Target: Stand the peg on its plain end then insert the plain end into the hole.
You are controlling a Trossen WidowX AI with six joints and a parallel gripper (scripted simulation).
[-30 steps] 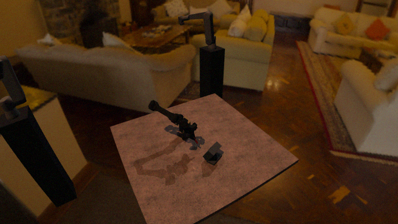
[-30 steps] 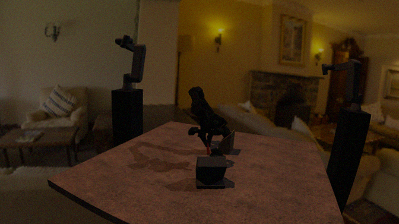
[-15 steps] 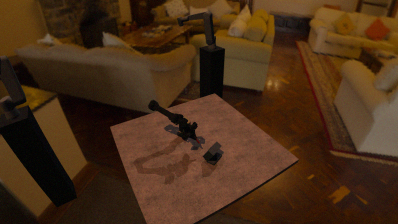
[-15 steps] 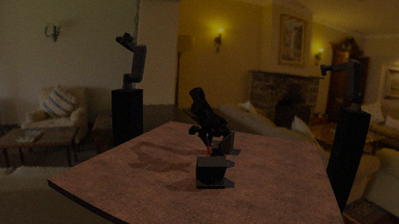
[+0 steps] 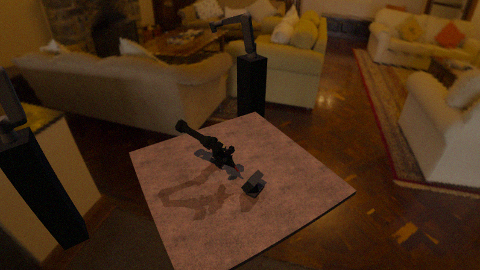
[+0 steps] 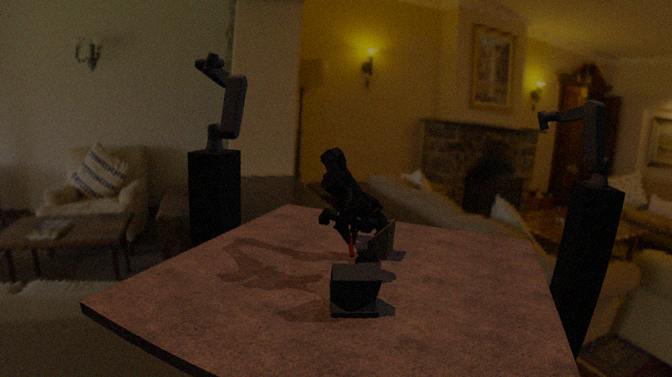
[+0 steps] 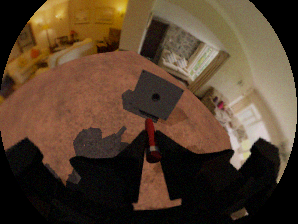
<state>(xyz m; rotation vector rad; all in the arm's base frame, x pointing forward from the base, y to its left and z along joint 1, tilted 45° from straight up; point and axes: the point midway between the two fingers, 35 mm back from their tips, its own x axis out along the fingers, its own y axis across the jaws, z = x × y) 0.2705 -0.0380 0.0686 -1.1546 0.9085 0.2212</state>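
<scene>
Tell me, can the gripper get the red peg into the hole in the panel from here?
Probably yes. The gripper is shut on the peg, whose free end points toward the hole in the sloped panel, and only bare table shows between them.

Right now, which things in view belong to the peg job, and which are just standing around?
Part of the job:
- red peg, held in the gripper
- sloped panel and its hole
- table

Just standing around:
- dark pedestals carrying camera arms
- sofas
- fireplace
</scene>
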